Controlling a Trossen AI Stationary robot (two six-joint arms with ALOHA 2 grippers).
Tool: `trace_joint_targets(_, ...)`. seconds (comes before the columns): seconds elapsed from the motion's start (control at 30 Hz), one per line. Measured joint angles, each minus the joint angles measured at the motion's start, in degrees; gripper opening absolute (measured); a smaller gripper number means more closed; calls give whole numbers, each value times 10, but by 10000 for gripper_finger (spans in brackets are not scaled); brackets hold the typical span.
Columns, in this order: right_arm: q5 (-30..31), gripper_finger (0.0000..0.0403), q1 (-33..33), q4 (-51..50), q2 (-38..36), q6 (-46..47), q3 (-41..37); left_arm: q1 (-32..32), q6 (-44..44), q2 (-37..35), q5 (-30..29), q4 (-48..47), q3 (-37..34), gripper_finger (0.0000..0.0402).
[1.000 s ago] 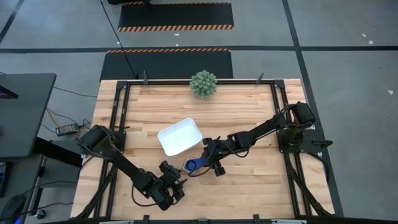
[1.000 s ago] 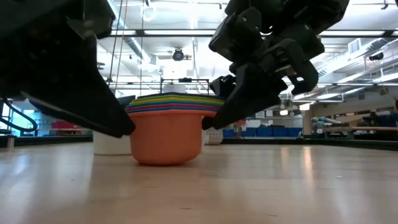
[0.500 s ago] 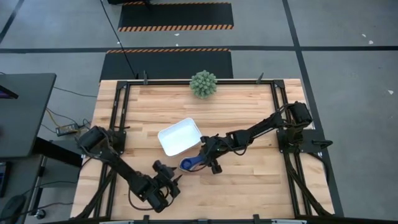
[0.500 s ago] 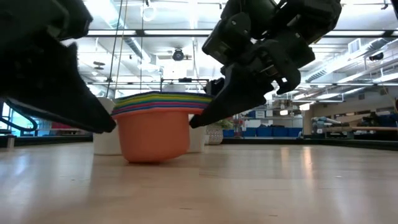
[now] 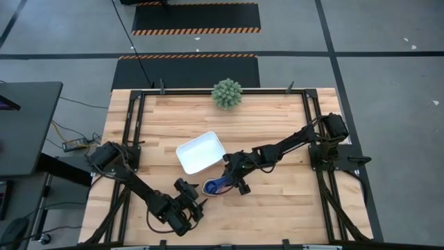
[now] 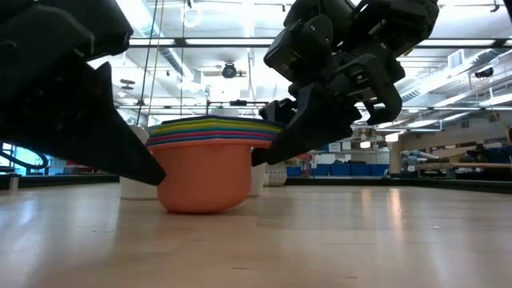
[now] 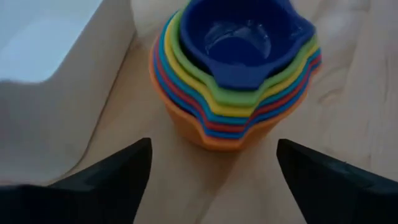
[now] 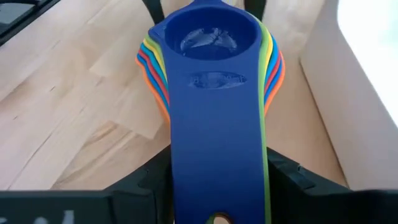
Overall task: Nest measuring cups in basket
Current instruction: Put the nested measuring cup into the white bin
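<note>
The measuring cups (image 5: 211, 186) are nested in one stack, orange outermost and dark blue innermost (image 7: 239, 34), standing just near of the white basket (image 5: 200, 153). In the low view the orange base (image 6: 204, 180) sits at table level. My right gripper (image 5: 226, 182) reaches in from the table's right and is shut on the stacked handles. My left gripper (image 5: 195, 199) is open on the near-left side of the stack, its fingers spread narrower than the cups' rims and apart from them (image 7: 212, 144). My right gripper (image 8: 217, 171) pinches the stacked flat handles (image 8: 217, 149) between its two fingers (image 8: 152, 177), one on each side edge. It comes from the table's right, slanting slightly down, fingers lying along the handles. The stack sits upright; its orange base touches the table.
The basket's wall (image 7: 99, 74) stands close beside the stack on its far side, its rim (image 8: 367, 74) showing in the right wrist view. A spiky green ball plant (image 5: 227, 93) sits at the far edge. Bare wood lies near and right of the cups.
My right gripper has carried the stack a little toward the table's left, then partway back, the stack staying upright. My left gripper drew back toward the left with it and has returned closer, still open.
</note>
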Motion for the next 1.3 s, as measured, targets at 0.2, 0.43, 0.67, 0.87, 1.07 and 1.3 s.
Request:
trace_joint_targets(0.2, -2, 181, -1, 24, 1, -3, 0, 13, 44, 16, -3, 49, 0, 355)
trace_joint_targets(0.43, -1, 181, -2, 12, 1, -3, 0, 32, 81, 26, -6, 61, 0, 355)
trace_joint_targets(0.67, -5, 181, -6, 22, 1, -5, 0, 33, 117, 19, -9, 64, 0, 355)
trace_joint_targets(0.87, -27, 181, -22, 36, 1, -5, 0, 33, 116, -27, -16, 18, -1, 355)
trace_joint_targets(1.07, -47, 181, -32, 67, 1, 1, 0, 37, 118, -64, -16, -14, 0, 355)
trace_joint_targets(1.3, -47, 181, -40, 65, 1, 2, 12, 37, 117, -109, -22, -63, 0, 355)
